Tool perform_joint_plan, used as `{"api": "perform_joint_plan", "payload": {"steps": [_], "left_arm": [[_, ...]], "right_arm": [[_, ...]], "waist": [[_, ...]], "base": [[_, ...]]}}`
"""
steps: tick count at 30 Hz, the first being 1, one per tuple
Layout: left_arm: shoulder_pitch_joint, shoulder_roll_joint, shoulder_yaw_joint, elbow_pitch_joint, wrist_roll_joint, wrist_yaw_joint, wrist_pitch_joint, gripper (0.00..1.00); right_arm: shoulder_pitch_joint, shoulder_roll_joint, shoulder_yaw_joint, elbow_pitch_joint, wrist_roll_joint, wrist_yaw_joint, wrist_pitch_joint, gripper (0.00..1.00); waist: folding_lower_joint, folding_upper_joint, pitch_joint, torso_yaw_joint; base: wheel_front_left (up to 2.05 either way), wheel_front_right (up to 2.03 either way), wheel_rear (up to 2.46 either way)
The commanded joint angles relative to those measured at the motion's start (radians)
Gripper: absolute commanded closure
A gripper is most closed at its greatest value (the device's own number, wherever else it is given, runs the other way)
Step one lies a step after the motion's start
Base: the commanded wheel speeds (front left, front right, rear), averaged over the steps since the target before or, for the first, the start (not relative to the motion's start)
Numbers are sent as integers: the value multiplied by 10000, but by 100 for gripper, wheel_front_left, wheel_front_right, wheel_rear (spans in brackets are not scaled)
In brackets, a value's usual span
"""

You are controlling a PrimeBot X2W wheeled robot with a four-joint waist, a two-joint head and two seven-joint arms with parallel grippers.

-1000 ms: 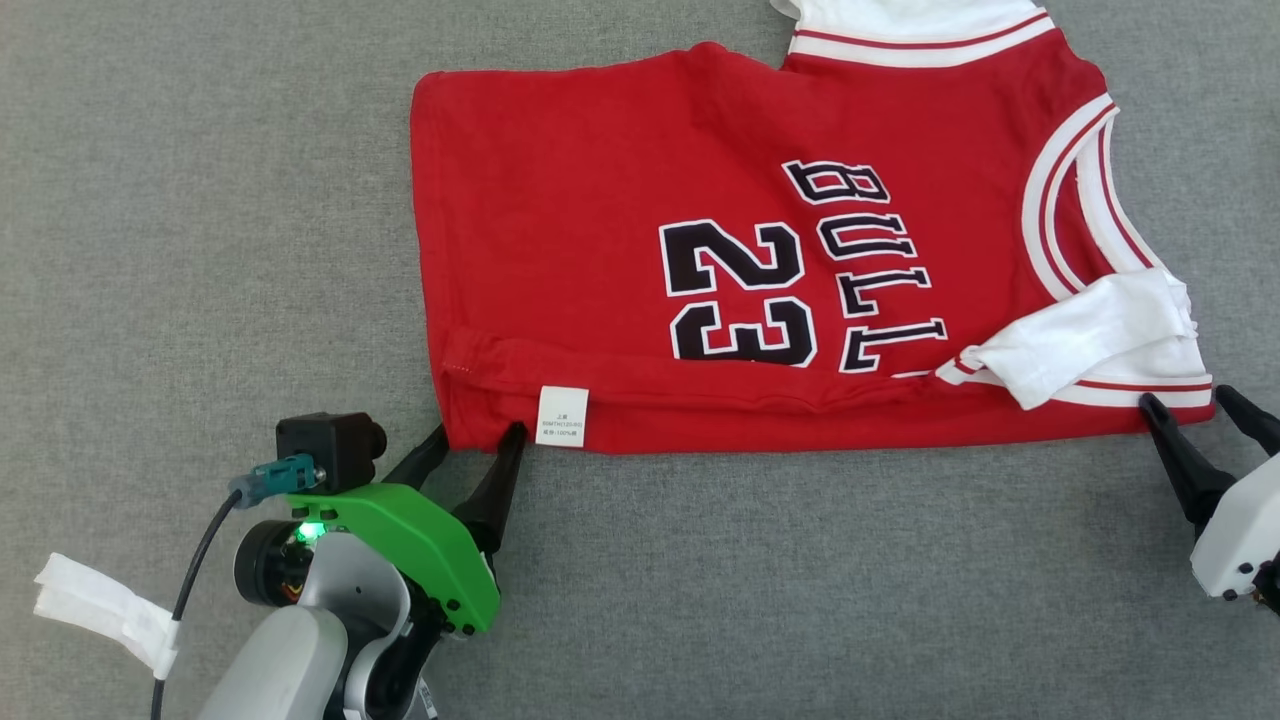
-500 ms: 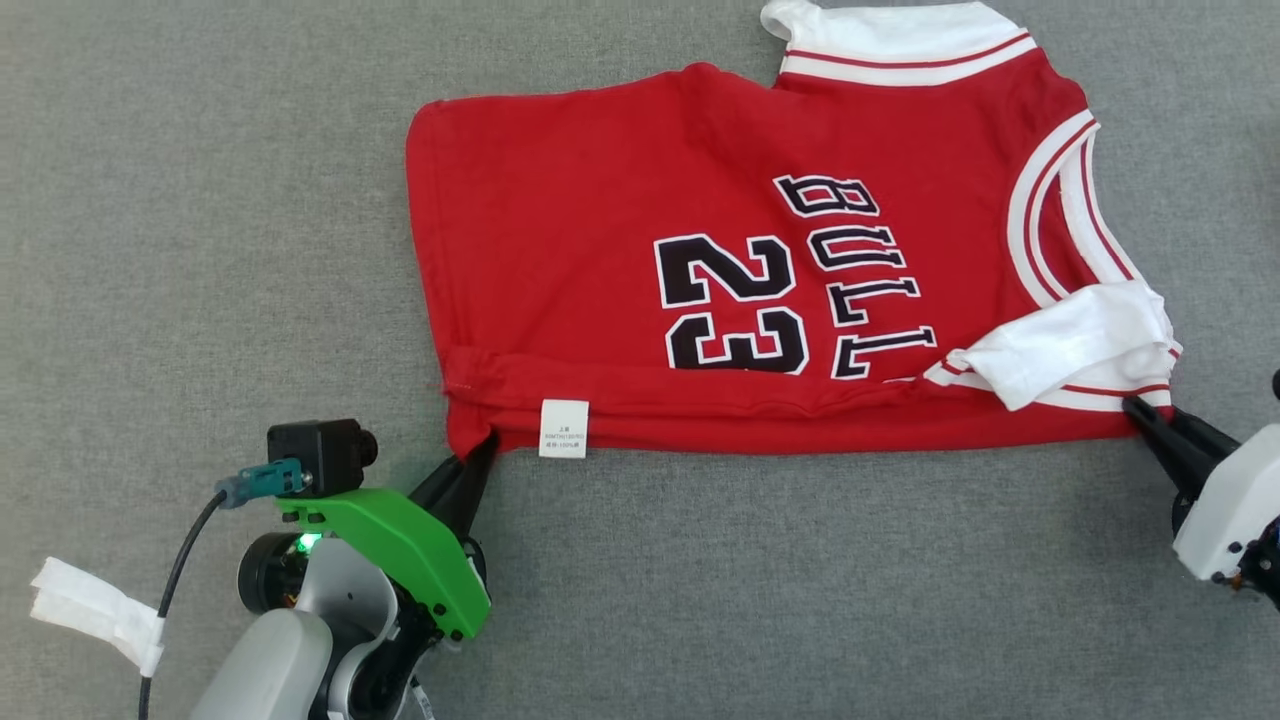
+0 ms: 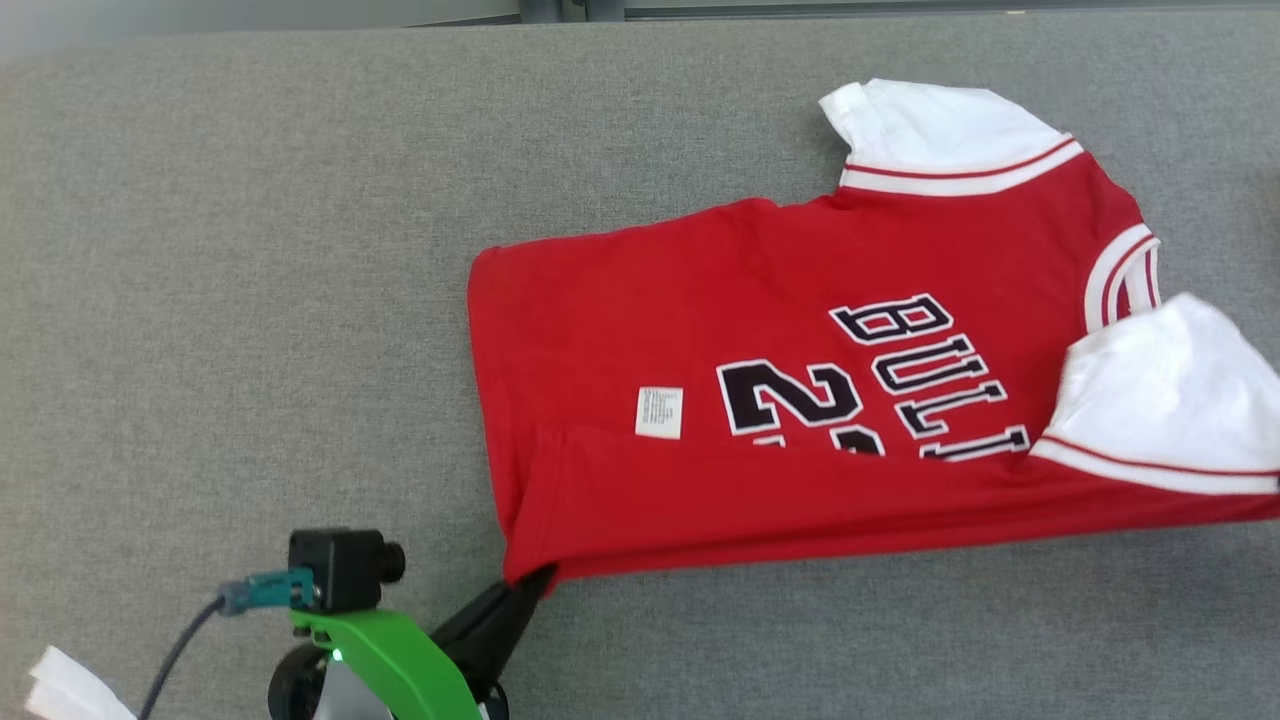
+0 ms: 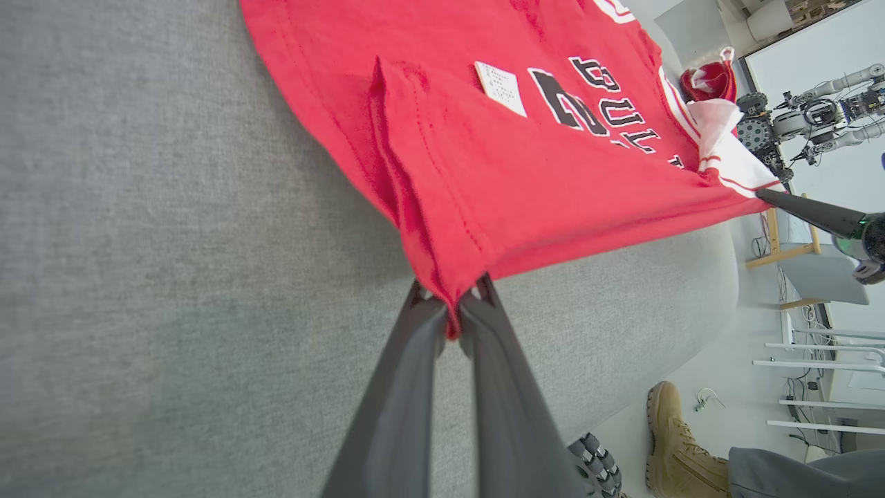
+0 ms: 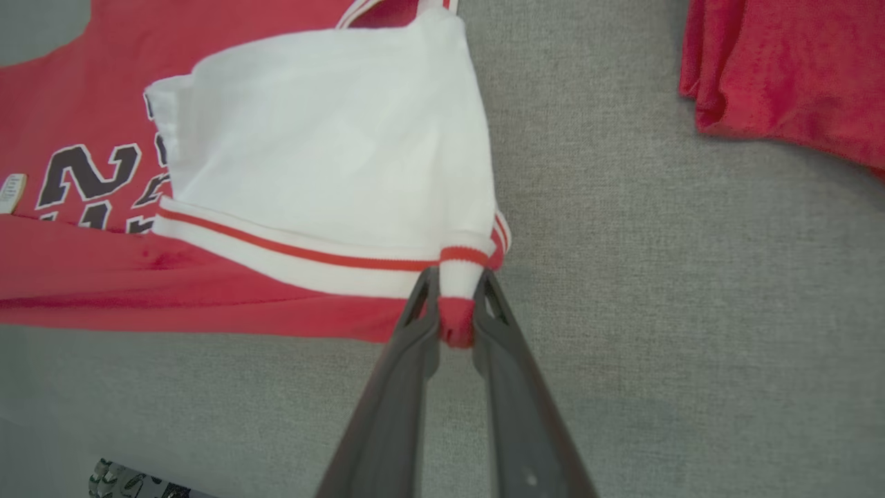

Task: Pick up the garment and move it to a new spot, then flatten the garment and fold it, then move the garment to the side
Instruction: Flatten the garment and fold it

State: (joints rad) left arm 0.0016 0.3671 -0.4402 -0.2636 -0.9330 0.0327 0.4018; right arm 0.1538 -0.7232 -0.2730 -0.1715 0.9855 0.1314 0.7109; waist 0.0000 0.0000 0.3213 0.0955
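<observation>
Where its near hem corner is pinched, the red basketball jersey with white sleeves [image 3: 700,300] rises off the grey felt-covered worktop [image 3: 250,300]. The left gripper [image 4: 451,304] has its two dark fingers closed tight on that hem corner. The right gripper [image 5: 456,311] is clamped narrowly on the red-and-white trimmed shoulder corner. Between them the near edge hangs taut and raised, while the rest lies flat across the worktop's right half, short of its far edge. A small white rectangular label [image 3: 659,412] sits beside the black numeral. Another crumpled red cloth [image 5: 788,76] lies well apart, beyond the sleeve.
</observation>
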Motion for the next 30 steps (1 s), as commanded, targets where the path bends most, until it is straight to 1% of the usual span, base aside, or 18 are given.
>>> {"api": "perform_joint_plan", "payload": {"steps": [1, 4, 5, 6, 7, 8, 9, 11, 14, 16, 18, 20, 21, 23, 25, 26, 28, 30], "left_arm": [[330, 2, -106, 150, 56, 90, -75, 100], [697, -194, -356, 525, 319, 193, -330, 100], [855, -281, -482, 779, 491, 238, -525, 100], [946, -333, -519, 875, 521, 275, -656, 66], [1020, -364, -563, 909, 574, 267, -750, 21], [1122, -365, -574, 917, 643, 299, -824, 0], [1172, -276, -542, 904, 772, 349, -906, 0], [1286, 30, -341, 838, 1107, 610, -1075, 0], [1197, 457, 115, 541, 1618, 1088, -1294, 0], [677, 580, 381, 309, 1823, 1263, -1370, 0], [-129, 563, 601, 258, 2112, 1388, -1482, 0], [-1109, 266, 533, 505, 2384, 1375, -1480, 0], [-1588, 246, 423, 718, 2557, 1332, -1398, 0], [-2719, -187, 136, 1282, 2708, 1194, -1292, 0], [-3635, -453, -167, 2050, 2909, 962, -1169, 0], [-4051, -657, -302, 2496, 2873, 820, -1120, 0], [-4802, -885, -579, 3269, 3078, 619, -1065, 0], [-5306, -1270, -791, 3958, 3033, 415, -1074, 0]], "right_arm": [[338, 189, 4, -40, 9, -12, 121, 100], [866, 506, 258, -73, -281, -10, 183, 100], [995, 731, 370, 21, -539, -10, -26, 100], [1006, 843, 401, 106, -663, -10, -121, 24], [1034, 871, 440, 161, -821, -10, -166, 0], [1057, 817, 434, 165, -1023, -10, -193, 0], [1042, 764, 376, 145, -1118, -9, -205, 0], [936, 516, 110, -47, -1323, -9, -287, 0], [470, 104, -367, -721, -1423, -6, -356, 0], [-128, -225, -447, -1258, -1467, -6, -374, 0], [-1097, -379, -427, -1438, -1733, -10, -436, 0], [-2260, -489, 101, -1440, -2078, -6, -277, 0], [-2814, -475, 409, -1343, -2207, -6, -138, 0], [-4177, -411, 1224, -971, -2637, -6, 122, 0], [-5459, -292, 2140, -305, -3392, -9, 220, 0], [-6150, -89, 2651, 106, -3765, -7, 231, 0], [-7241, 254, 3243, 981, -4323, -7, 151, 0], [-8054, 396, 3826, 1810, -4867, -9, 49, 0]], "waist": [[0, 0, 80, -23], [0, 0, 242, -30], [0, 0, 326, -24], [0, 0, 359, -26], [0, 0, 380, -27], [0, 0, 395, -23], [0, 0, 401, -17], [0, 0, 405, 12], [0, 0, 516, 93], [0, 0, 724, 178], [0, 0, 1069, 304], [0, 0, 1450, 486], [0, 0, 1636, 578], [0, 0, 2004, 804], [0, 0, 2233, 1033], [0, 0, 2340, 1155], [0, 0, 2479, 1419], [0, 0, 2509, 1660]], "base": [[0, 0, 0], [0, 0, 0], [0, 0, 0], [0, 0, 0], [0, 0, 0], [0, 0, 0], [0, 0, 0], [0, 0, 0], [0, 0, 0], [0, 0, 0], [0, 0, 0], [0, 0, 0], [0, 0, 0], [0, 0, 0], [0, 0, 0], [0, 0, 0], [0, 0, 0], [0, 0, 0]]}}
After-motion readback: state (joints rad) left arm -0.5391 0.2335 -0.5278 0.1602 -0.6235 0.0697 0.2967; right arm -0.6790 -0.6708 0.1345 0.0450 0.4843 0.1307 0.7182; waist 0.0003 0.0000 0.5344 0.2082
